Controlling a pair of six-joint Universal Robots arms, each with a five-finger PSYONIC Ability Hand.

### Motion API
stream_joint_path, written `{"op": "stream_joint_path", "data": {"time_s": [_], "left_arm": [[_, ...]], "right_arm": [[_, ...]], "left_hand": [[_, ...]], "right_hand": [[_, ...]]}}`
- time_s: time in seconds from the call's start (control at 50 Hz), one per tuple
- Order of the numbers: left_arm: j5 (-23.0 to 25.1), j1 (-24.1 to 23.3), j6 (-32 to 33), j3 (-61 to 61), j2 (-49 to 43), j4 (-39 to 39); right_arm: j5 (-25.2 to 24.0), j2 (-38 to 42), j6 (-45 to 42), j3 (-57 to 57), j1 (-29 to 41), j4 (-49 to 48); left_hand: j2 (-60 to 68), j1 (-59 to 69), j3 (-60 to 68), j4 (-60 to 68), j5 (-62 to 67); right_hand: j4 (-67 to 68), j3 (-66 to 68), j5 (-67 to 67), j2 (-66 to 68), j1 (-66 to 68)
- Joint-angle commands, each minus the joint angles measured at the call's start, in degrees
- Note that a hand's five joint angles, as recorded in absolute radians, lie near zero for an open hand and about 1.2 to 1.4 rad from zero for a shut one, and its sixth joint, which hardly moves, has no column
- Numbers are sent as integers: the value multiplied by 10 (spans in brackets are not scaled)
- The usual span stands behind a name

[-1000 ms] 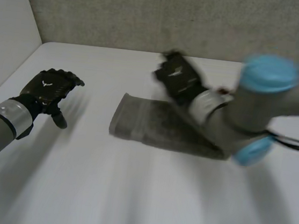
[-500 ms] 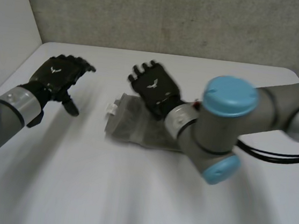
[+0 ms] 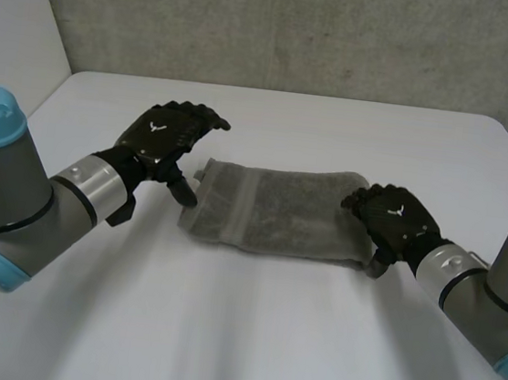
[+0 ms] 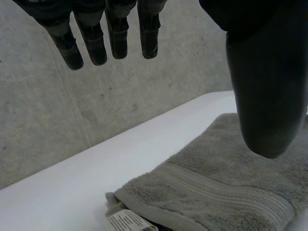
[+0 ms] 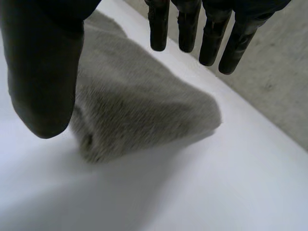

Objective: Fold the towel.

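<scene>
Towel (image 3: 274, 211) lies flat on the white bench (image 3: 219, 333), folded into a long grey strip that runs from one hand to the other.

Left hand (image 3: 159, 138) is at the towel's banded end. Its fingers (image 4: 119, 38) are straight and slightly apart, with the thumb (image 4: 267, 96) held well away from them. We see nothing gripped between them. In the left wrist view the towel's short edge lies below the fingers and thumb. A white label (image 4: 126, 221) sticks out at the corner on the fingers' side, not the thumb's. In the head view the thumb tip is just beside that corner; we can't tell if it touches.

Right hand (image 3: 393, 220) is at the opposite, rounded end. Its fingers (image 5: 187, 29) are straight, side by side with small gaps, and the thumb (image 5: 43, 77) is out wide. No cloth is pinched. In the right wrist view the towel's end lies below the palm, in the space between thumb and fingers, and its rounded corner reaches under the fingertips. We can't tell whether the hand rests on the cloth.

A grey concrete wall (image 3: 300, 30) stands beyond both sets of fingertips.
</scene>
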Motion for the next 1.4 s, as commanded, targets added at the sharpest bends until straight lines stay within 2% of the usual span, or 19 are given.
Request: {"op": "stream_joint_path", "data": {"time_s": [0.02,0.26,0.32,0.36,0.48,0.64,0.7,0.74,0.8,0.84,0.92,1.02,1.06,1.08,1.16,1.18,1.22,1.28,1.4], "left_arm": [[-1,-1,0,1,-14,0],[-23,-1,0,-3,-22,0],[-24,-1,0,-5,-20,0],[-25,-1,0,-7,-18,0],[-25,0,0,-7,-15,0],[-26,7,-2,-12,-12,-1],[-26,10,-2,-18,-7,-1],[-26,12,-2,-18,-6,-1],[-26,13,-2,-18,-5,-1],[-27,13,-2,-18,-3,-1],[-26,13,-2,-18,0,-1],[-27,13,-2,-19,1,-1],[-27,12,-2,-19,1,0],[-27,12,-2,-19,1,0],[-27,11,-2,-19,1,0],[-27,11,-2,-19,1,0],[-27,11,-2,-19,1,0],[-27,10,-2,-20,1,-1],[-33,9,-2,-21,2,-1]], "right_arm": [[-7,28,2,-1,-5,-31],[-10,87,0,-29,-1,-47],[-11,93,-1,-31,-4,-46],[-10,86,0,-27,-7,-41],[-26,49,1,-7,-15,-27],[-102,-11,-16,73,-70,58],[-138,-35,-57,105,-111,96],[-158,-65,-122,123,-172,142],[-160,-73,-160,120,-205,165],[-162,-79,-235,98,-253,206],[-154,-79,-282,55,-265,236],[-130,-85,-279,-12,-230,245],[-114,-87,-261,-57,-162,242],[-114,-87,-260,-57,-161,242],[-57,-84,-227,-112,-45,229],[-57,-84,-227,-112,-44,229],[-26,-74,-217,-121,34,217],[-8,-52,-214,-114,104,204],[9,-28,-214,-80,174,185]], "left_hand": [[-23,-45,-33,-38,-10],[-25,-46,-33,-38,-12],[-25,-46,-33,-38,-12],[-25,-46,-33,-38,-12],[-26,-48,-33,-38,-13],[-28,-50,-33,-38,-15],[-28,-50,-33,-38,-15],[-28,-50,-33,-38,-15],[-28,-50,-33,-38,-15],[-28,-50,-33,-38,-15],[-28,-50,-33,-38,-15],[-28,-50,-33,-38,-15],[-28,-50,-33,-38,-15],[-28,-50,-33,-38,-15],[-28,-50,-33,-38,-15],[-28,-50,-33,-38,-15],[-28,-50,-33,-38,-15],[-28,-50,-33,-38,-15],[-28,-50,-33,-38,-15]], "right_hand": [[-44,-30,78,86,87],[-44,-30,324,332,333],[-44,-30,433,441,442],[-44,-30,597,605,606],[-44,-30,598,606,606],[-44,-30,598,606,606],[-44,-30,598,606,606],[-44,-30,598,606,606],[-44,-30,598,606,606],[-44,-30,598,606,606],[-44,-30,598,606,606],[-44,-30,598,606,606],[-44,-30,598,606,606],[-44,-30,598,606,606],[-44,-30,598,606,606],[-44,-30,598,606,606],[-44,-30,598,606,606],[-44,-30,598,606,606],[-44,-30,598,606,606]]}}
